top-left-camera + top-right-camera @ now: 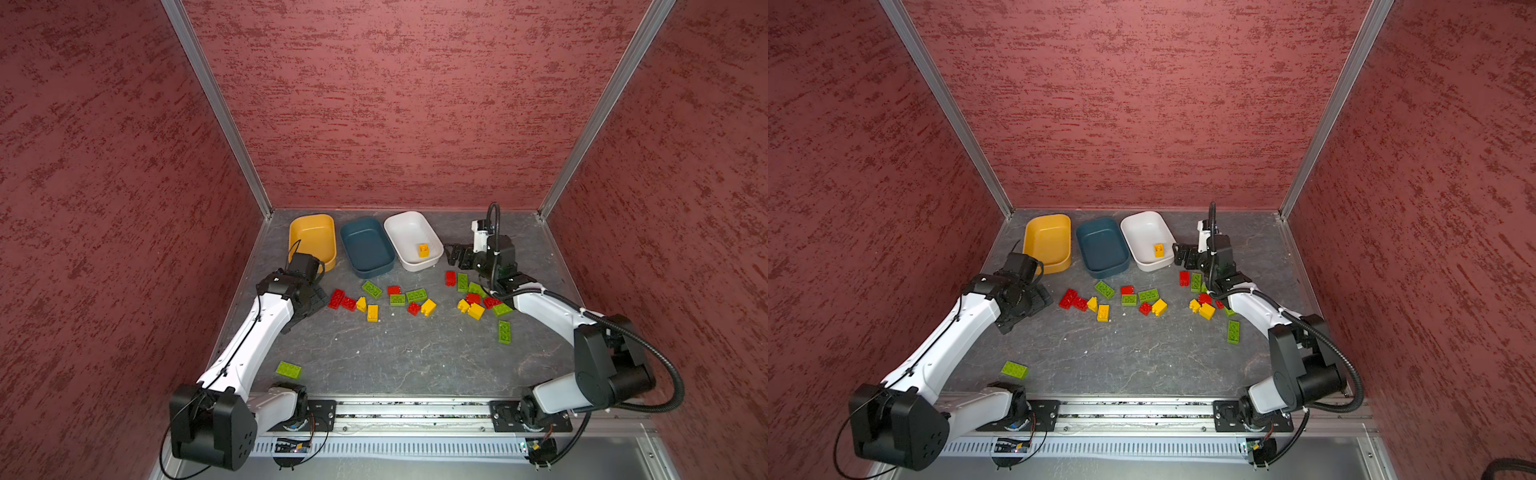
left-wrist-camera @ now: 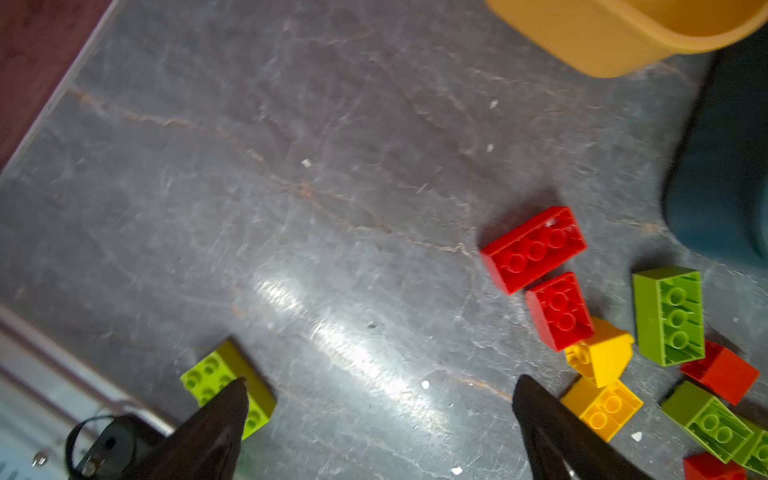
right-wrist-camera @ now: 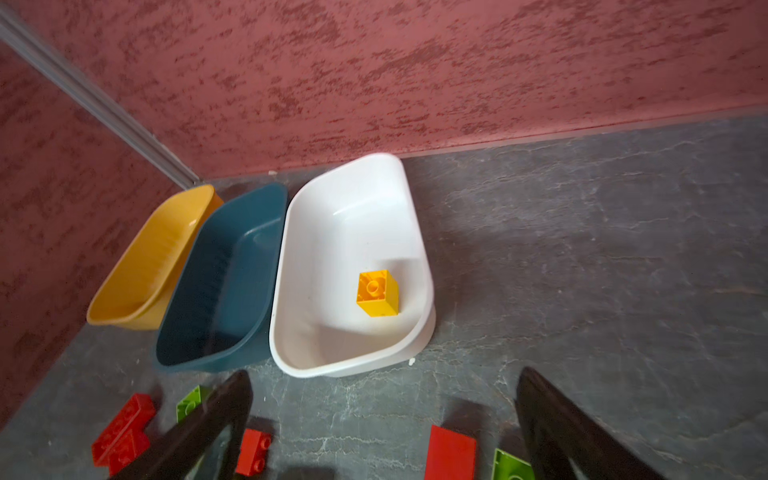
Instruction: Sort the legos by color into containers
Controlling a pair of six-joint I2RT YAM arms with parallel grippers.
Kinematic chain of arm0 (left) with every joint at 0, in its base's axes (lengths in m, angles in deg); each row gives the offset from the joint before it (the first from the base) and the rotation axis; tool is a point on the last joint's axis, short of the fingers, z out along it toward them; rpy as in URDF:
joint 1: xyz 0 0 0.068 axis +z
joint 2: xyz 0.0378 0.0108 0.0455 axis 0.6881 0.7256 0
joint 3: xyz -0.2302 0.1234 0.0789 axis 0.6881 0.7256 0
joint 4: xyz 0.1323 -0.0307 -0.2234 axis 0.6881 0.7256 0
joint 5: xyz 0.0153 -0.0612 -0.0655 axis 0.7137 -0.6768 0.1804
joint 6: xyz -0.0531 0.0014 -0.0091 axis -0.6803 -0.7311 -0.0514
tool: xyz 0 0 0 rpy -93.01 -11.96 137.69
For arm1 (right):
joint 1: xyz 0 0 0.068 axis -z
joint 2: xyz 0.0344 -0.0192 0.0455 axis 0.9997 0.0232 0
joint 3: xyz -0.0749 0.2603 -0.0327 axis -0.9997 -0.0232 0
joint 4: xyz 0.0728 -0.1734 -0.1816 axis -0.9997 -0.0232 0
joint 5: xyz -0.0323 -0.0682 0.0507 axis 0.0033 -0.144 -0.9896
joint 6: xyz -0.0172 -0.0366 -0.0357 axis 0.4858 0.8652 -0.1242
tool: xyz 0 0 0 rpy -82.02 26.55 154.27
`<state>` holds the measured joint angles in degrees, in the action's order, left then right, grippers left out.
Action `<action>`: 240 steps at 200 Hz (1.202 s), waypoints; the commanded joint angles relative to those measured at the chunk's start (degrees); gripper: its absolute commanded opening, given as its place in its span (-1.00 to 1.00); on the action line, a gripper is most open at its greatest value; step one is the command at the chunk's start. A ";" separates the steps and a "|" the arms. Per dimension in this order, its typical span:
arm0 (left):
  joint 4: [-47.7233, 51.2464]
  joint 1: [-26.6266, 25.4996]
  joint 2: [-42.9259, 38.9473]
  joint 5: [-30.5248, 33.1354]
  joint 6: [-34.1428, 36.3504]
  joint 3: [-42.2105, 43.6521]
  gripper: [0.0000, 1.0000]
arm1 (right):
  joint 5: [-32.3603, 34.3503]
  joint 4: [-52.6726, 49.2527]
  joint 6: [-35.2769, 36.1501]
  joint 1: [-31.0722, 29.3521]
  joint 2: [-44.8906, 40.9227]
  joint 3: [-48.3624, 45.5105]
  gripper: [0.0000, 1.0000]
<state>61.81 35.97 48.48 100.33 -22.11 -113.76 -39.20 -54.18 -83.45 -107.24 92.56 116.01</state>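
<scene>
It was a robotics lab cell; red textured panels (image 1: 395, 104) walled a grey tabletop (image 1: 399, 357); aluminium struts (image 1: 216, 104) framed the corners; left arm (image 1: 257, 332) and right arm (image 1: 548, 307) stood on a front rail (image 1: 415, 409).

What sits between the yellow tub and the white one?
The empty dark teal tub stands between the mustard yellow tub and the white tub, as both top views and the right wrist view show.

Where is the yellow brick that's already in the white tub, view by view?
Top view: yellow brick in the white tub, at its near end.
Top view: same spot.
Left wrist: not in view.
Right wrist: inside the white tub.
Shared landmark: mustard tub, in all four views.
</scene>
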 commanded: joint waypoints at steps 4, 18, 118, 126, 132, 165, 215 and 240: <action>9.66 3.51 -2.32 -0.41 -7.98 1.27 0.99 | 0.43 1.68 4.39 -2.46 1.89 1.10 0.98; 10.88 5.41 -3.26 -3.30 -12.47 4.15 0.99 | 0.06 2.99 3.26 -2.89 3.31 1.77 0.98; 1.73 14.98 -0.89 -20.50 -22.96 18.53 0.99 | 1.93 7.74 5.90 -4.51 6.78 1.52 0.98; -0.56 14.72 -0.22 -22.01 -22.62 19.40 0.99 | 2.34 7.54 6.08 -4.47 6.84 1.44 0.98; -2.19 14.14 0.51 -22.36 -22.15 19.62 0.99 | 2.55 7.61 6.17 -4.55 6.74 1.16 0.98; -5.91 10.27 4.56 -18.21 -20.29 16.54 0.99 | 2.54 8.75 5.52 -4.50 6.26 0.16 0.98; -12.71 7.47 8.89 -19.51 -20.36 16.17 0.99 | 3.81 8.15 5.45 -4.54 4.87 -1.04 0.98; -4.72 5.89 7.05 -12.25 -21.76 13.64 0.99 | 3.73 8.15 4.95 -4.54 4.70 -1.53 0.98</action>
<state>52.14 42.88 57.33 82.36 -42.57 -97.45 -36.88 -47.71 -78.97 -111.41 98.92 115.48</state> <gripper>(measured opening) 0.996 0.989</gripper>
